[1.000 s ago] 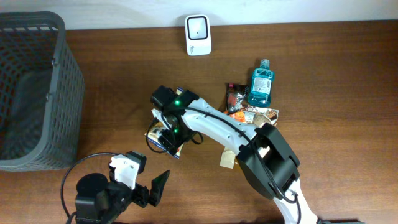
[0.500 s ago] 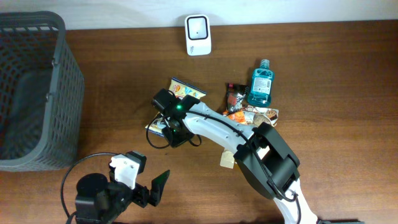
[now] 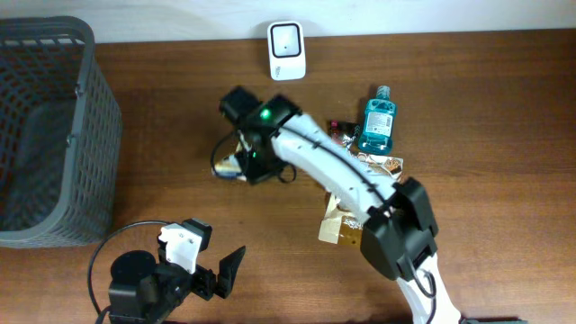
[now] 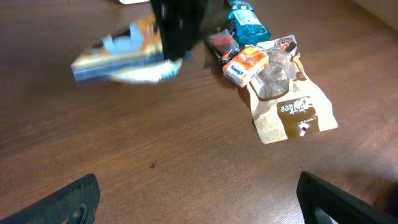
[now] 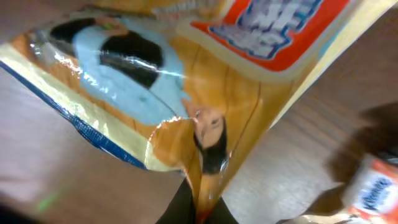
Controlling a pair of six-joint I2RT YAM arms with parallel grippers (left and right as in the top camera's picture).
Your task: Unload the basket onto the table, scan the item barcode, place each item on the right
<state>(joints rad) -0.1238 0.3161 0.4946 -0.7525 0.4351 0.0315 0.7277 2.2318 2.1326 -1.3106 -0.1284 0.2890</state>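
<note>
The item is an orange, blue and yellow snack bag [image 5: 155, 81], pinched at one edge by my right gripper [image 5: 202, 208], which is shut on it. From overhead the bag [image 3: 229, 166] pokes out to the left under the right gripper [image 3: 245, 162], mid-table. The left wrist view shows the bag [image 4: 124, 53] hanging blurred just above the wood. A white barcode scanner [image 3: 286, 49] stands at the far edge, beyond the bag. My left gripper [image 3: 211, 274] rests near the front left, open and empty, its fingers [image 4: 74, 199] wide apart.
A dark mesh basket [image 3: 90, 40] fills the left side. Right of the bag lie a blue mouthwash bottle [image 3: 376, 121], small snack packs [image 4: 245, 62] and a brown coffee bag [image 4: 292, 112]. A cable loops around the left arm's base.
My right gripper has shut on the snack bag and carried it up off the table and toward the far edge. The left arm has stayed put.
</note>
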